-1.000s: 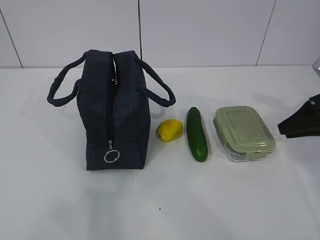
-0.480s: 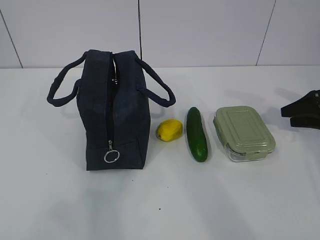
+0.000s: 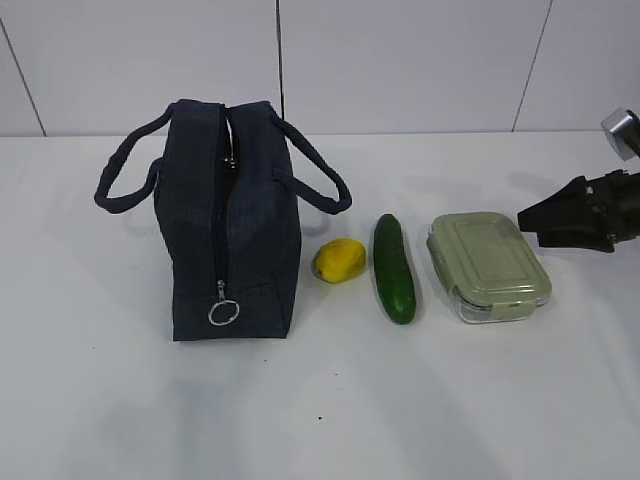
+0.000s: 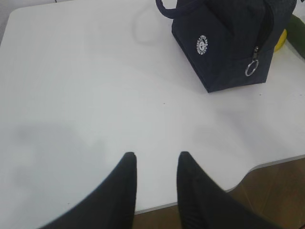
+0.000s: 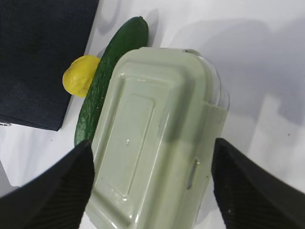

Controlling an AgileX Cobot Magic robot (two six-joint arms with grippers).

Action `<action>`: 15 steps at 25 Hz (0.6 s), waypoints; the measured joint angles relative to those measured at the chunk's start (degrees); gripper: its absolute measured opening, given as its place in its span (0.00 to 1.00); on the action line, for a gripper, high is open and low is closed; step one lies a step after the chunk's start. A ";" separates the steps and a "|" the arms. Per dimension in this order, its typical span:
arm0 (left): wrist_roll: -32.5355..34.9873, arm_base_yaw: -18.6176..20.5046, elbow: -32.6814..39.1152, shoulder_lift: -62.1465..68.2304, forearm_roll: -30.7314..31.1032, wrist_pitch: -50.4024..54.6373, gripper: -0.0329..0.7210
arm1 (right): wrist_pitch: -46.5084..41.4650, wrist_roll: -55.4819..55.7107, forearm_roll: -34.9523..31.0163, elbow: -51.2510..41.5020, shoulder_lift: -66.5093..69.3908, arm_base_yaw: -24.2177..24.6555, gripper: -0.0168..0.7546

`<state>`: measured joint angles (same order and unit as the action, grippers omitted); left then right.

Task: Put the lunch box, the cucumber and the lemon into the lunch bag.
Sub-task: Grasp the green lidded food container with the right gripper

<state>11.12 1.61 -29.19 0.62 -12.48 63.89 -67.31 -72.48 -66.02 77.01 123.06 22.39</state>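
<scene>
Lunch box (image 5: 157,138): framed between the widely spread fingers of the right gripper (image 5: 150,186), nothing held; lid's long sides to be squarely straddled before closure.

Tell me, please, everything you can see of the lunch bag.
The lunch bag is a boxy, dark navy bag that looks like fabric. It stands upright on the white table, left of the lemon, with two loop handles drooping outward. A zipper with a silver ring pull runs up its near end and gapes a little at the top. The left wrist view shows a small round white logo on one side. No gripper touches it.
</scene>
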 joint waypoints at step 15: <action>0.00 0.00 0.00 0.00 0.00 0.00 0.31 | 0.11 -0.59 3.01 0.80 3.68 -0.92 0.82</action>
<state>11.12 1.61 -29.19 0.62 -12.48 63.89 -67.20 -73.07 -63.01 77.81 126.74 21.47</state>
